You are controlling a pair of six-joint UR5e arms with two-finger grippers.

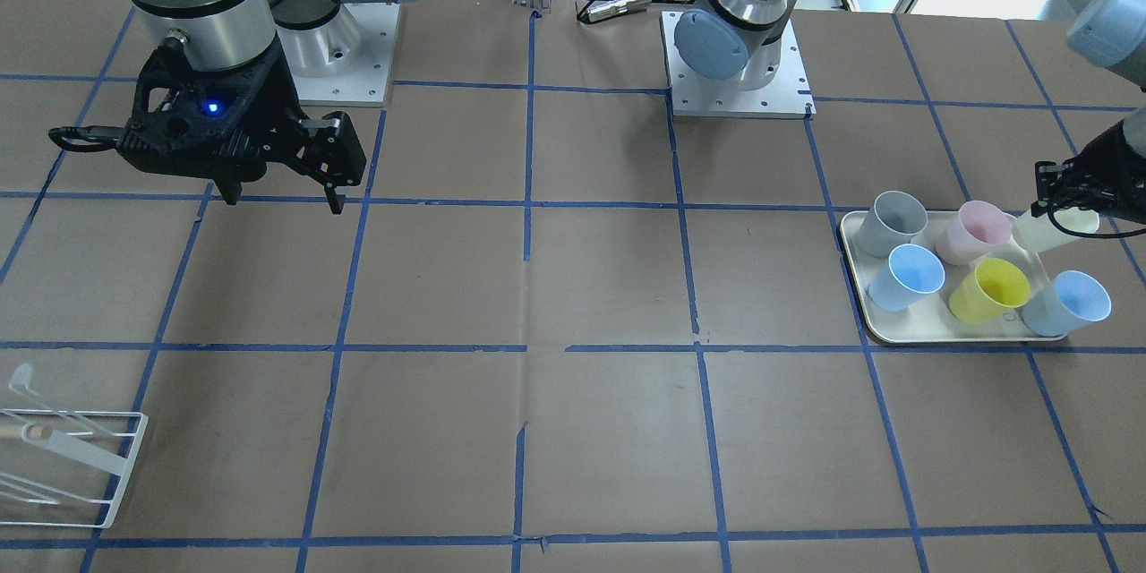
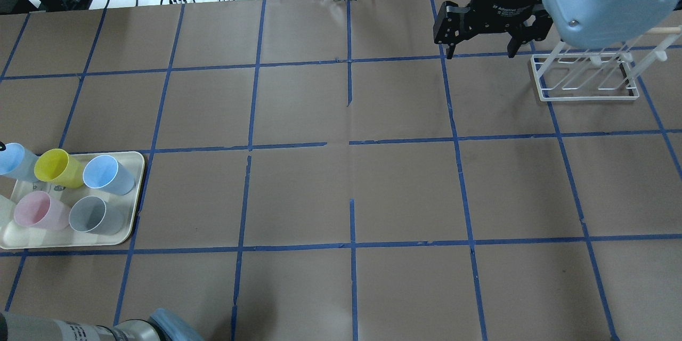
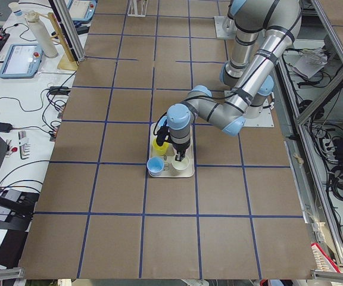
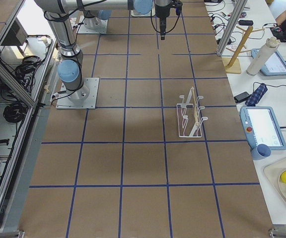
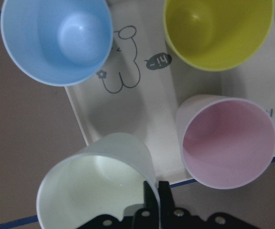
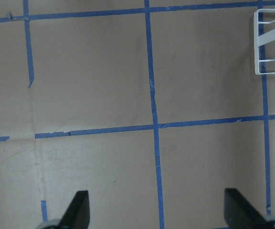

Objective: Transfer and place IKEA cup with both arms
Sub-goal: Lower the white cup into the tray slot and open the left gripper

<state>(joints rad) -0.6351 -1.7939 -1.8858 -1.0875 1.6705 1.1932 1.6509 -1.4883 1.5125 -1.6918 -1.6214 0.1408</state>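
Tabletop: brown paper marked by a blue tape grid. On it lie a cream tray at the robot's left, a white wire rack at its right, two mounting plates, and apparently one light-blue cup on the tray's corner.

A cream tray sits on the brown table, which is gridded with blue tape. 5 cups stand upright there: grey cup, pink cup, yellow cup, 1 blue cup beside the grey, and a 2nd blue cup at the tray's corner. A "hi" cartoon marks the tray floor. A white wire rack stands well apart.
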